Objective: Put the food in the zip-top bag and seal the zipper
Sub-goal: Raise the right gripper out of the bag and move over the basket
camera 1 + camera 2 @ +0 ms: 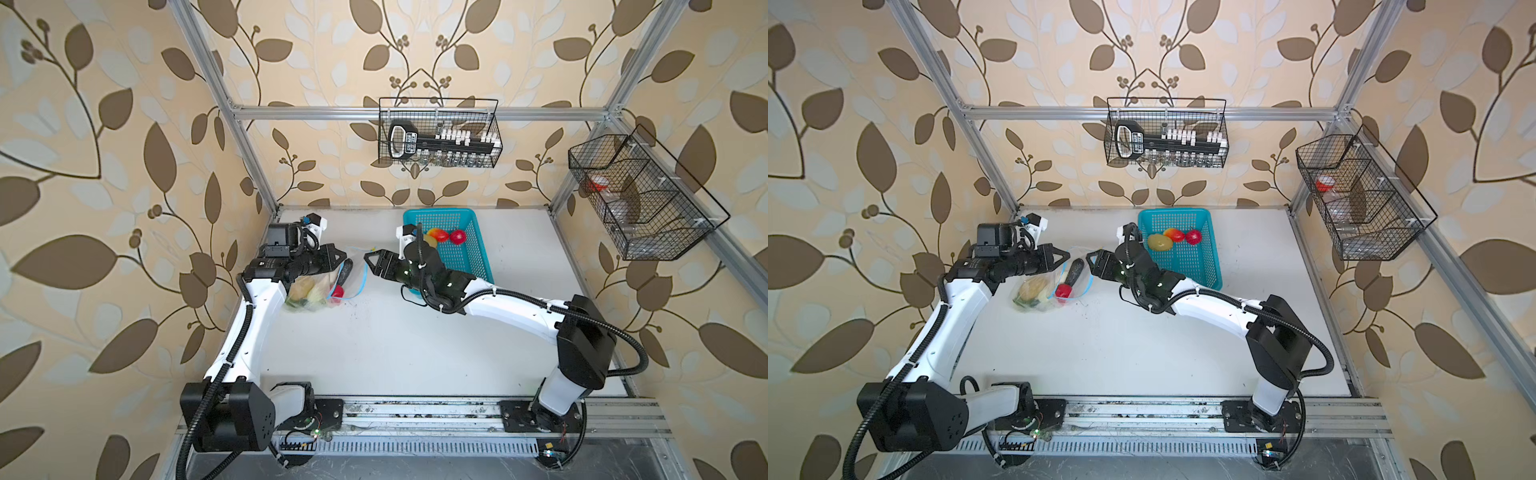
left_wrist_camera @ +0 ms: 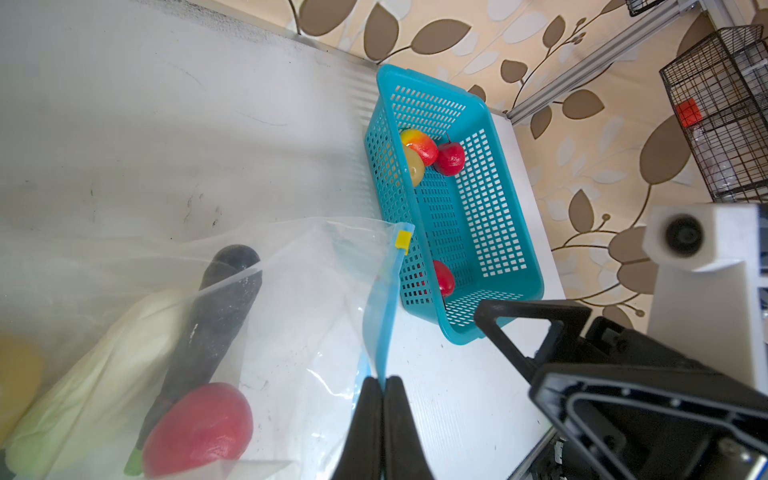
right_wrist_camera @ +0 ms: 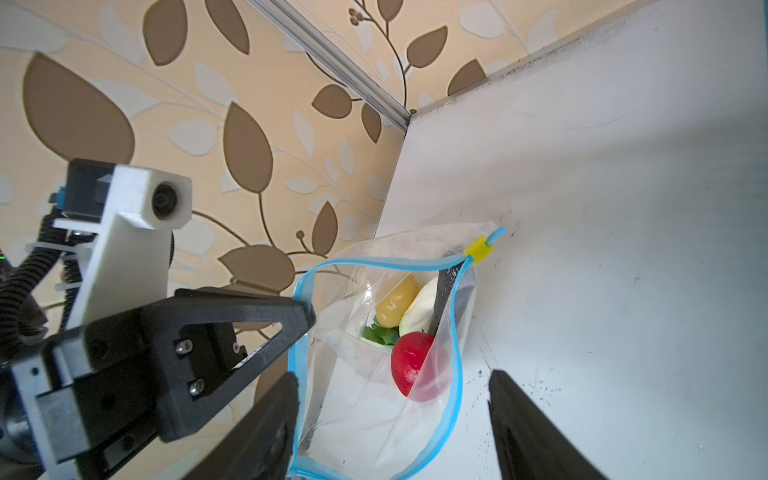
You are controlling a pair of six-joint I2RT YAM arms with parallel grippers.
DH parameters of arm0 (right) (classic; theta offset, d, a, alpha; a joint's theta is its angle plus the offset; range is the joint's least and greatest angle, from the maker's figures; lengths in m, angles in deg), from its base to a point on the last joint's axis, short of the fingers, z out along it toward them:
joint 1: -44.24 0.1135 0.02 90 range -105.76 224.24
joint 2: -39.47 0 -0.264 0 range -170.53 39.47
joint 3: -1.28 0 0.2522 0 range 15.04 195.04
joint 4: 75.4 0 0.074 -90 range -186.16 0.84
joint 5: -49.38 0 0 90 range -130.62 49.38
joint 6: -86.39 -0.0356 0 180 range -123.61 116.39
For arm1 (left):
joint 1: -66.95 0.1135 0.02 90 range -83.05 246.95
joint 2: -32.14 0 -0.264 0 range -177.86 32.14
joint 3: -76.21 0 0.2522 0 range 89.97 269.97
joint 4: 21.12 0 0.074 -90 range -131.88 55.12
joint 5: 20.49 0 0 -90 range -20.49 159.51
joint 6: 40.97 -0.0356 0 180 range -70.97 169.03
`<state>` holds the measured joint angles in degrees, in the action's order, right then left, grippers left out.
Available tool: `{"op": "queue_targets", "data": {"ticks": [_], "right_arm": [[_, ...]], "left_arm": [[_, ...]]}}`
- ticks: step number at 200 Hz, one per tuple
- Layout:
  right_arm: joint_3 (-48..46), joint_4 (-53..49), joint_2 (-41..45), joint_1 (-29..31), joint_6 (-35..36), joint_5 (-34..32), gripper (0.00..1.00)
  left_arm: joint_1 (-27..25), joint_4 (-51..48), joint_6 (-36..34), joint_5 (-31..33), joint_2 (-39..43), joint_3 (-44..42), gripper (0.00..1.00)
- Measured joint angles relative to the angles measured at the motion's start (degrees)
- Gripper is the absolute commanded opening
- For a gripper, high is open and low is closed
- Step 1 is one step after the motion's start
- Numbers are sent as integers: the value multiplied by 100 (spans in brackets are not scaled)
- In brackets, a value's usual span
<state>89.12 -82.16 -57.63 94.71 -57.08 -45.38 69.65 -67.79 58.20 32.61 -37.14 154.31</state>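
1. The zip-top bag [image 1: 316, 286] lies at the rear left of the bench [image 1: 395, 353], near the left wall. The middle and front of the bench are bare. A turquoise basket [image 1: 438, 211] stands by the back edge, right of centre.
2. The left gripper [image 2: 382, 380] is pinched tight on the zipper [image 2: 386, 299], holding the mouth agape. The right gripper [image 3: 392, 380] sits just before that mouth, jaws spread wide, gripping nothing.
3. The mouth faces the basket and the bag's length runs off toward the left wall. The yellow slider [image 3: 478, 248] is at the strip's rear end.
4. Inside the bag are an eggplant [image 2: 224, 299], red fruit [image 3: 411, 357], white vegetable [image 2: 104, 365], potato [image 3: 395, 303] and leaves [image 3: 380, 334]. Four fruits [image 2: 451, 158] lie in the basket.
5. The bench is white and scuffed, with leaf-print wallpaper [image 1: 124, 166] all round.
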Motion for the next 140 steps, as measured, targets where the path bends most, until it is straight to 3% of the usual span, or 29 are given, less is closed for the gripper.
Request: {"op": "queue_targets", "data": {"ticks": [63,94,102,140], "right_arm": [[-223,-555,522,-328,190,-63,83],[-479,-868,673,-522,249,-59,93],[-490,-949,673,-568,240,-57,100],[-540,-1355,765,-782,317,-59,100]], "left_arm": [[4,0,-2,-7,0,-2,0],[39,0,0,-11,0,-4,0],[39,0,0,-11,0,-4,0],[42,9,0,-11,0,-35,0]]}}
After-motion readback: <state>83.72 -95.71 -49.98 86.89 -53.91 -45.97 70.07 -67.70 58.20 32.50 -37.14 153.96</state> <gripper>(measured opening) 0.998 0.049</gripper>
